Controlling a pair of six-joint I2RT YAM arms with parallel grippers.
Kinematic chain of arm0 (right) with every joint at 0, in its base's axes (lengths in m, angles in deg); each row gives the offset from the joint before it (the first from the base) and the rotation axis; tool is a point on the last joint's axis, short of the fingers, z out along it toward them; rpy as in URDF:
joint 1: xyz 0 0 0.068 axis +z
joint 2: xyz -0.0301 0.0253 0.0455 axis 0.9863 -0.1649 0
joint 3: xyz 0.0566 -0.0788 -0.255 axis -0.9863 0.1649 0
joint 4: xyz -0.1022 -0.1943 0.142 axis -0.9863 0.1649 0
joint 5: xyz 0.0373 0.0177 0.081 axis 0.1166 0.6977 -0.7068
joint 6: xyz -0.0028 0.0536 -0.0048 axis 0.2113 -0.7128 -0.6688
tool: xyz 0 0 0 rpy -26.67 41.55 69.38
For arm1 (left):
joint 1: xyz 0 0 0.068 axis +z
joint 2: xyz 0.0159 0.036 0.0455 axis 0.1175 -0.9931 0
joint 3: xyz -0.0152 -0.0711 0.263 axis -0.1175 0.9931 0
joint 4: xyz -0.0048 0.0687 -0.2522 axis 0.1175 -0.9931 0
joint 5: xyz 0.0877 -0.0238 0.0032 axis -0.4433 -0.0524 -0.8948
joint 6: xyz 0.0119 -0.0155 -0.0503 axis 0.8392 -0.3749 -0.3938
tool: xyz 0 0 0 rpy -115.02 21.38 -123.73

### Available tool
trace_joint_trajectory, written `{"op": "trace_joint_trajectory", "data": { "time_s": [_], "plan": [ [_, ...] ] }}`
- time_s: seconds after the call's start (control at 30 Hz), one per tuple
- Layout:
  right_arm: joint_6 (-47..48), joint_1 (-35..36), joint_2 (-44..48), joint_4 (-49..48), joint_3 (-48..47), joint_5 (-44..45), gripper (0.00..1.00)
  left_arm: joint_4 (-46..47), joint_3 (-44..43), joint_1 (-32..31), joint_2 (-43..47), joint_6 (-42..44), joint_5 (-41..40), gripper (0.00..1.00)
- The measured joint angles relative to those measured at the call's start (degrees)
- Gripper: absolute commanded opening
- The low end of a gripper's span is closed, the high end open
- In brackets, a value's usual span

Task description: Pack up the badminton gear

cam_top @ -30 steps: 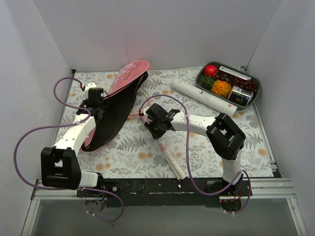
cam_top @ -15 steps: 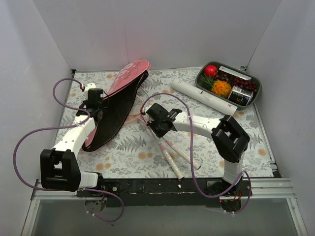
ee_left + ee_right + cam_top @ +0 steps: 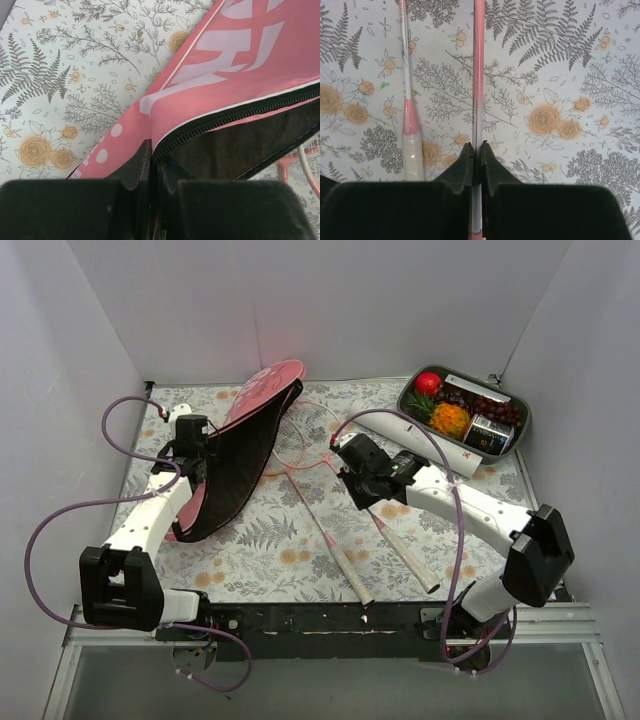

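The pink bag (image 3: 262,392) lies at the back left, its mouth held open and the black lining (image 3: 235,460) showing. My left gripper (image 3: 192,452) is shut on the bag's zipper edge (image 3: 200,131), with the bag's pink outside and white letters (image 3: 240,55) in the left wrist view. My right gripper (image 3: 360,488) is shut on the thin shaft (image 3: 478,75) of one pink racket, whose white handle (image 3: 410,560) points to the front right. A second racket (image 3: 345,570) lies beside it, and its handle (image 3: 413,155) shows in the right wrist view. The white tube (image 3: 410,435) lies behind. No shuttlecock is in view.
A grey tray (image 3: 518,430) with fruit stands at the back right, just behind the tube. White walls close in the floral table (image 3: 270,540) on three sides. The racket heads (image 3: 292,452) lie next to the bag's mouth.
My right arm has swung right and towards the back with the racket shaft in its grip. That racket's handle now lies apart from the second racket. The left arm has barely moved.
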State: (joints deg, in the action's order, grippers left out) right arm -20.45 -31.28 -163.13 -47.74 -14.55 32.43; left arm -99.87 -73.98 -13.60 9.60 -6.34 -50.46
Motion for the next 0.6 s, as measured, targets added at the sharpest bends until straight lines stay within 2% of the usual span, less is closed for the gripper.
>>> {"op": "trace_joint_trajectory", "data": {
  "time_s": [0.17,0.47,0.6],
  "plan": [
    [-2.8,1.8,6.3,3.3,0.2,0.5,0.01,-0.2,-1.1,-0.5,-1.1,-2.2,1.5,0.00],
    [-9.3,12.0,10.9,12.4,0.2,5.8,0.01,-1.0,-3.7,-10.6,-6.9,-6.3,1.4,0.00],
    [-12.4,13.6,15.7,15.7,1.3,8.0,0.01,-1.1,-5.5,-12.0,-8.8,-7.5,1.8,0.00]
  ]
}}
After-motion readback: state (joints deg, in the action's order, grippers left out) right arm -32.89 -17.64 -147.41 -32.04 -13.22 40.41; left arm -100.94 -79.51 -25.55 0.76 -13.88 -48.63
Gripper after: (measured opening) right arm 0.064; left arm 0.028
